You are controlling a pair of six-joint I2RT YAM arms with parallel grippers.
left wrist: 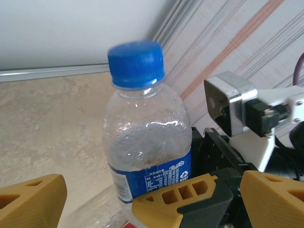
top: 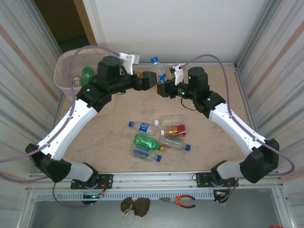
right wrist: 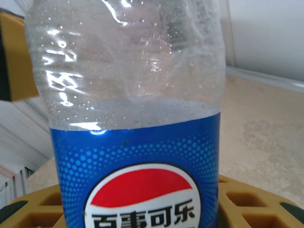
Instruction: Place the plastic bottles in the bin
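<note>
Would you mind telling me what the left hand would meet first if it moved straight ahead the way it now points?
Most likely the blue-capped bottle held upright by the right hand: it stands straight ahead, in line with the gap of the open left hand. How far is unclear.

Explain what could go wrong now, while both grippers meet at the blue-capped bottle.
1. The left gripper stands open, facing the bottle, which the right gripper grips at its label. If the right one lets go before the left closes, the bottle will probably fall to the table, outside the bin.
2. The two grippers sit very close together, so their fingers might collide when the left one closes.
</note>
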